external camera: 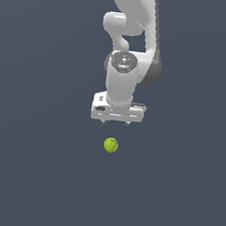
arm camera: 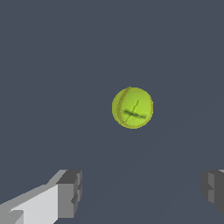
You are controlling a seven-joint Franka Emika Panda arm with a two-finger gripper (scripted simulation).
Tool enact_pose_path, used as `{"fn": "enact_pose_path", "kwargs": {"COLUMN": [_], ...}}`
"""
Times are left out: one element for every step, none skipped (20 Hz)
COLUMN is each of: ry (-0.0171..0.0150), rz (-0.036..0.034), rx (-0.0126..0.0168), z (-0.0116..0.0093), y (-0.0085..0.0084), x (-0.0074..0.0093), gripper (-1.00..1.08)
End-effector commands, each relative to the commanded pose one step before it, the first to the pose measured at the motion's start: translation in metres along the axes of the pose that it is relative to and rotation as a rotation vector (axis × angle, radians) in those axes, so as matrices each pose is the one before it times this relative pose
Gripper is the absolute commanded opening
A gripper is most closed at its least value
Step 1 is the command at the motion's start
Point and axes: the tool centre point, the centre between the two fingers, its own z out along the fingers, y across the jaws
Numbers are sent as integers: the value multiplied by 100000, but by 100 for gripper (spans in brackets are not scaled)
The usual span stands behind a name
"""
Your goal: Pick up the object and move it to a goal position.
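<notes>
A small yellow-green ball point(external camera: 111, 145) with faint seam lines lies on the dark grey floor. It also shows in the wrist view point(arm camera: 132, 107), with stitched seams and a dark mark on it. My white gripper point(external camera: 116, 122) hangs a little behind the ball in the exterior view, not touching it. In the wrist view my gripper point(arm camera: 142, 192) is open, its two grey fingertips point(arm camera: 70, 192) spread far wider than the ball, with nothing between them.
The white arm point(external camera: 130, 47) rises behind the gripper in the exterior view. The flat dark grey floor point(external camera: 38, 166) spreads all around the ball. No other object shows.
</notes>
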Motion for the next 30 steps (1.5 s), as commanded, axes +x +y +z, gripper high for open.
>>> {"fn": "enact_pose_path", "kwargs": {"ry": [0,-18,-52,-87,-120,-154,-184,-165,-129,-93,-56,-22,17,45,56,67,83,99,122,146,169,191,211,231,252,274,270,249,228,207], "rz": [0,-136,-373,-621,-857,-1089,-1281,-1126,-862,-605,-347,-118,118,263,288,309,362,425,529,649,759,857,939,1020,1109,1200,1173,1074,974,879], "rx": [0,-12,-29,-48,-66,-83,-96,-81,-59,-38,-18,-2,9,11,2,-8,-16,-22,-28,-33,-39,-47,-58,-71,-85,-100,-106,-105,-102,-97], "z": [0,-6,-18,-30,-43,-59,-78,-78,-70,-58,-44,-22,6,40,70,99,129,163,197,234,272,309,347,387,428,471,468,437,404,370], "y": [1,-31,-73,-125,-172,-218,-255,-222,-168,-118,-64,-25,24,52,50,51,60,66,86,106,122,137,149,160,172,184,179,161,144,129], "x": [0,4,10,15,19,20,16,4,-8,-17,-22,-18,-3,27,61,96,128,161,191,221,250,278,305,332,357,380,365,331,297,265], "gripper": [100,100,100,100,100,100,100,100,100,100,100,100,100,100,100,100,100,100,100,100,100,100,100,100,100,100,100,100,100,100]}}
